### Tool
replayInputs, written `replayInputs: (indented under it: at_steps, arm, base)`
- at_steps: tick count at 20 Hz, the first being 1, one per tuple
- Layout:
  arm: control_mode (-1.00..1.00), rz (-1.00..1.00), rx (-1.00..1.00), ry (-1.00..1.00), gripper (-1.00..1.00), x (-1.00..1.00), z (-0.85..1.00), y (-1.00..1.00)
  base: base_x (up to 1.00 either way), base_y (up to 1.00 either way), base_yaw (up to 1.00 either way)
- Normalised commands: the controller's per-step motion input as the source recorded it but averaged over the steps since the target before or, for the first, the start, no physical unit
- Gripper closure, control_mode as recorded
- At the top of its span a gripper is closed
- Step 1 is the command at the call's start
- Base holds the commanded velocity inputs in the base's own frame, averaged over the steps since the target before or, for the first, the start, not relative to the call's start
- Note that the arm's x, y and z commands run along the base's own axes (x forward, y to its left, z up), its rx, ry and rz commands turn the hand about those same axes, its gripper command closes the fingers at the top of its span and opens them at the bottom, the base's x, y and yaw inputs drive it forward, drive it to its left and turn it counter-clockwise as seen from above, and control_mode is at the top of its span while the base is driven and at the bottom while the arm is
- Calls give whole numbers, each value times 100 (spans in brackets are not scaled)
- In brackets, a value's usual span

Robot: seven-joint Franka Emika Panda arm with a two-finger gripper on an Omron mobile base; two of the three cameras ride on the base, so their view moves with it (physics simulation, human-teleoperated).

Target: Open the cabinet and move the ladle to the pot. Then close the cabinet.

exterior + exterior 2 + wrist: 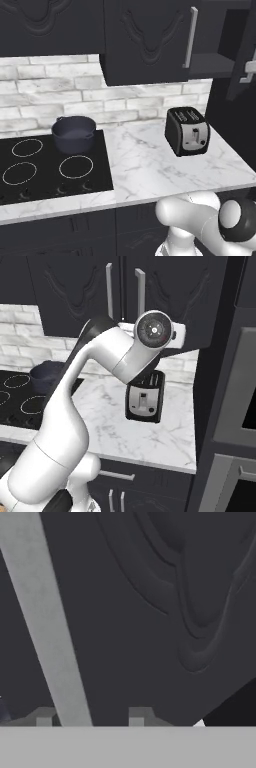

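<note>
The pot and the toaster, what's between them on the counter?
In the left base view, only bare marble counter and an edge of the black cooktop lie between the pot and toaster.

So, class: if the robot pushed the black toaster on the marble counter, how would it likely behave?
The toaster is boxy and stands upright, so it would probably slide rather than roll. The marble counter looks smooth, so it may skid easily. A push near its top might tip it.
</note>
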Motion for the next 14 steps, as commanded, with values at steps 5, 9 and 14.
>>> replayInputs:
  at_steps: [5,9,14]
  arm:
    - [-100,0,0,0,-100,-23,0,-47]
    - [-100,0,0,0,-100,-29,0,-33]
    - [-100,0,0,-4,-100,-49,0,-15]
  base:
    - [0,0,0]
    - [0,0,0]
    - [0,0,0]
